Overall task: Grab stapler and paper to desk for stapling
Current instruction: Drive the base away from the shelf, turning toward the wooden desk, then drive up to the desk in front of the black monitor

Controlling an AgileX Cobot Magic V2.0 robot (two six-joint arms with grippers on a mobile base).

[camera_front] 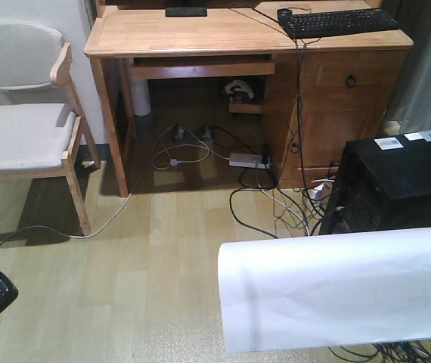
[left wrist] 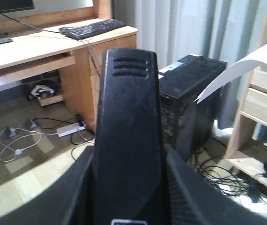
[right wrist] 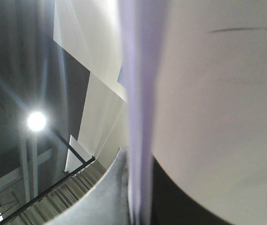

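1. Left gripper [left wrist: 129, 169], lower centre of the left wrist view: dark fingers [left wrist: 83, 180] pressed against both sides of a small black stapler [left wrist: 126, 117] with three moulded slots near its far tip. The arm is held low and level, and the stapler is aimed forward above the floor, not on the desk.
2. Right gripper [right wrist: 140, 199], bottom of the right wrist view: turned up toward the ceiling, pinching a thin stack of white paper [camera_front: 336, 287] seen edge-on. In the front view the sheets hang in the air at lower right.
3. Black computer tower [camera_front: 404, 181], right, behind the paper.
4. Loose grey and black cables [camera_front: 200, 151], centre, on the floor.
5. Light-wood desk [camera_front: 200, 34], top of frame, carrying a black keyboard [camera_front: 336, 21].
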